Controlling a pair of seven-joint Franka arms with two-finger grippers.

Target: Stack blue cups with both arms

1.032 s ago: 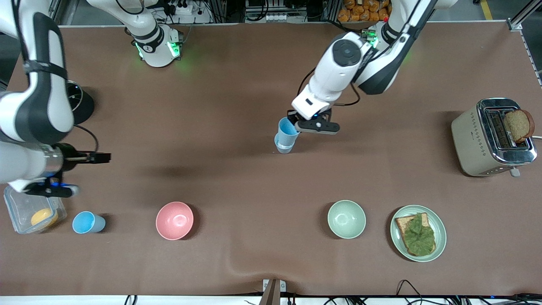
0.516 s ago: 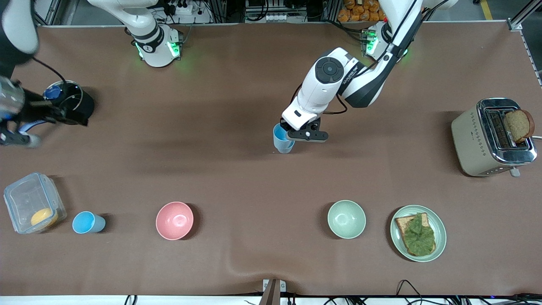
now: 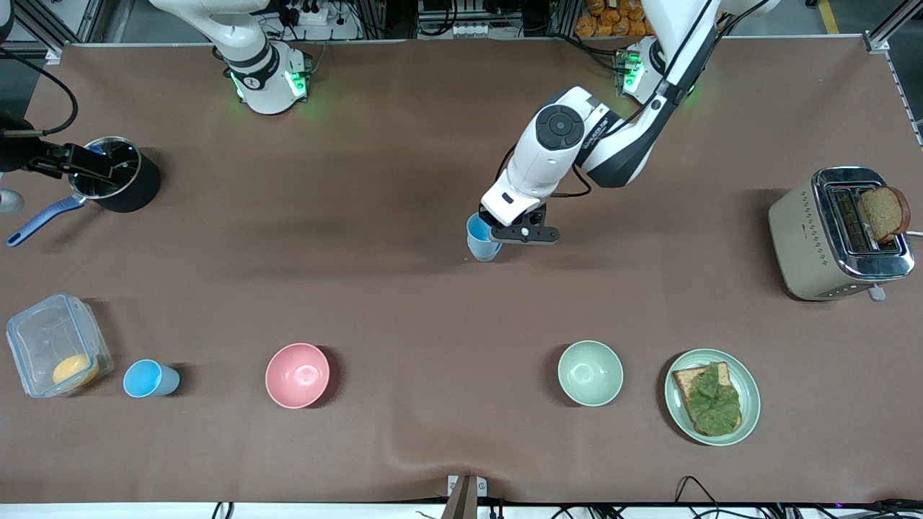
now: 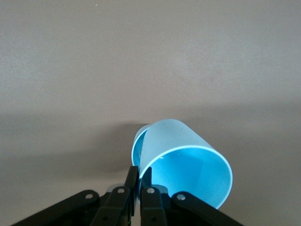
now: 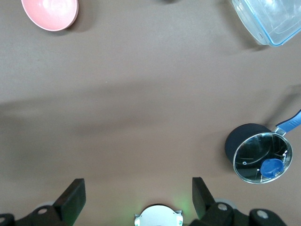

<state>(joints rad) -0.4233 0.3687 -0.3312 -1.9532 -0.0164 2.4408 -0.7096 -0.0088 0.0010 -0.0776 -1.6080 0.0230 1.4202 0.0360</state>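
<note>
My left gripper [image 3: 497, 232] is at the middle of the table, shut on the rim of a light-blue cup [image 3: 478, 232]. In the left wrist view its jaws [image 4: 140, 173] pinch that cup's wall [image 4: 188, 165], one finger inside and one outside. The held cup is tilted and sits in a second blue cup [image 4: 137, 146], whose rim shows just past it. A third blue cup [image 3: 148, 378] stands alone near the front camera, toward the right arm's end. My right gripper [image 3: 79, 162] hangs open with nothing in it, beside the black pot.
A black pot [image 3: 137, 191] with a glass lid and a clear container [image 3: 32, 339] holding something yellow are at the right arm's end. A pink bowl [image 3: 297, 375], pale green bowl [image 3: 590, 373] and plate [image 3: 750, 393] of toast line the near side. A toaster [image 3: 807, 238] stands at the left arm's end.
The left gripper has lowered its blue cup from above the second cup down into it. The right arm has pulled away from over the clear container to beside the pot.
</note>
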